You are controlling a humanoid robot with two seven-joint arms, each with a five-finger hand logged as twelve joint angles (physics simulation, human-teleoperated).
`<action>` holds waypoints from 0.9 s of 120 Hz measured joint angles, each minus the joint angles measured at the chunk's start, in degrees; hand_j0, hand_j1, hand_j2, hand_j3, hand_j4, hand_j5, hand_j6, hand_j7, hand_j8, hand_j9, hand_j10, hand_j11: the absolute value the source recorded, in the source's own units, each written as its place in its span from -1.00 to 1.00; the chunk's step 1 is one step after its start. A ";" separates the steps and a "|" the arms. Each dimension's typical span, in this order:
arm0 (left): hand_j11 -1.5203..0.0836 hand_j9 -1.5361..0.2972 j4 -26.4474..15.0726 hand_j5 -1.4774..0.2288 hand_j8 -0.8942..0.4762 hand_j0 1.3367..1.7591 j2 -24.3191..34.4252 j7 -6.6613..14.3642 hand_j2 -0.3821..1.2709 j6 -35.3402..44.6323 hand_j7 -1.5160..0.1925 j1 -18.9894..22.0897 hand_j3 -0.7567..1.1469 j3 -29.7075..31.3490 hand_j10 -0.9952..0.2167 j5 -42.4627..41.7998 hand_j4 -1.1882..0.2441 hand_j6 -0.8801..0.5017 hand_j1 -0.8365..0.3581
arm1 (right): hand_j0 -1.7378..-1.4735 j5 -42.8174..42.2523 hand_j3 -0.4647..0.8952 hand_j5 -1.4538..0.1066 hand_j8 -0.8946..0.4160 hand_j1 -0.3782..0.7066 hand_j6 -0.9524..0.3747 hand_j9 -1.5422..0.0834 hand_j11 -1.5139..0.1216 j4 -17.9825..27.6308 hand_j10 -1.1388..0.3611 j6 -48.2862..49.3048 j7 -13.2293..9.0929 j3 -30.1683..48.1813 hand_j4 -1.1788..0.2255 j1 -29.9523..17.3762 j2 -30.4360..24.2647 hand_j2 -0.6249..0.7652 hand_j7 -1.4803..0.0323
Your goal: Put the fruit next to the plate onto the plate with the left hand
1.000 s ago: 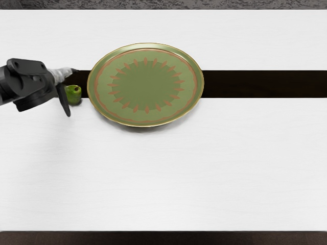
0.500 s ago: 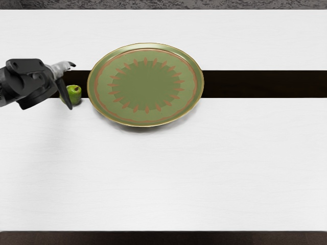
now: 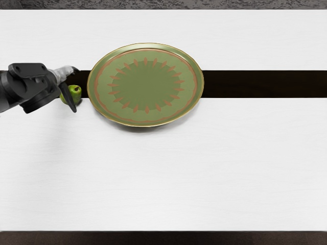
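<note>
Left robot hand point(image 3: 51, 86), fingers spread, flanks the fruit point(image 3: 76, 92).

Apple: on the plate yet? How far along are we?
Done: left robot hand is at the apple, which sits just off the plate's left edge. In hand: the grasp; whether it's closed is unclear. Left: lift, carry, set on the plate.

The fruit point(image 3: 76, 92) lies just left of the plate point(image 3: 145, 84) (on the table point(image 3: 163, 173)), left hand point(image 3: 47, 86) seemingly touching it.
</note>
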 joint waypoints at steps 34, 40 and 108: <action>0.69 0.49 0.01 0.54 0.11 0.52 0.09 0.00 -0.51 0.05 0.58 0.28 -0.20 -0.13 0.43 -0.28 0.48 0.08 0.73 | -0.40 0.00 -0.32 0.84 0.34 -0.92 0.41 0.88 0.83 0.00 0.50 0.00 0.00 0.00 0.66 0.00 0.00 -0.11 0.93; 0.68 0.49 0.01 0.53 0.11 0.52 0.09 0.00 -0.50 0.05 0.58 0.28 -0.20 -0.13 0.43 -0.42 0.47 0.08 0.72 | -0.40 0.00 -0.32 0.84 0.34 -0.92 0.41 0.88 0.83 0.00 0.50 0.00 0.00 0.00 0.66 0.00 0.00 -0.11 0.93; 0.49 0.32 0.01 0.35 -0.07 0.52 0.09 0.00 -0.47 0.08 0.39 0.93 -0.21 -0.29 0.22 -1.42 0.30 -0.10 0.48 | -0.40 0.00 -0.32 0.84 0.34 -0.92 0.41 0.88 0.83 0.00 0.50 0.00 0.00 0.00 0.66 0.00 0.00 -0.11 0.93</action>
